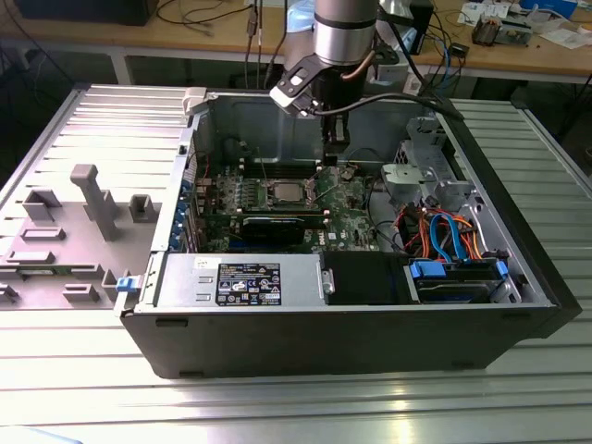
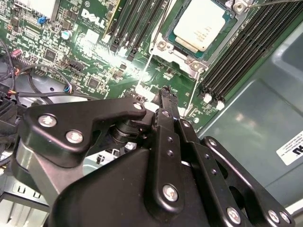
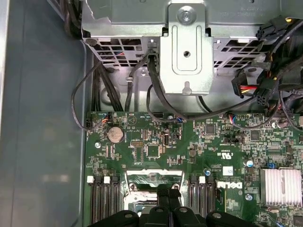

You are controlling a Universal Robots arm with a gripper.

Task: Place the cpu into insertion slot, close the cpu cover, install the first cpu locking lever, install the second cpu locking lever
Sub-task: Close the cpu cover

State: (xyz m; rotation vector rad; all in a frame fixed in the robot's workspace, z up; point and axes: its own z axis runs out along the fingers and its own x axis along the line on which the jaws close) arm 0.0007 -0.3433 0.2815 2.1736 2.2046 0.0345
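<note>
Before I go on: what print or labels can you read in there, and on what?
On the motherboard: white maker's logo, not quoted here; other markings too small.
On the power supply: black sticker, print too small.
On the case wall: white sticker, cut off, unreadable.
On the cpu: no legible print.

End effector [image 3: 168, 191] over green motherboard [image 3: 156, 151]

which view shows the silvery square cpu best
The second wrist view: the silvery square cpu sits close and clear in its metal-framed socket. The exterior view shows it small and far; the first wrist view catches the socket's edge.
</note>
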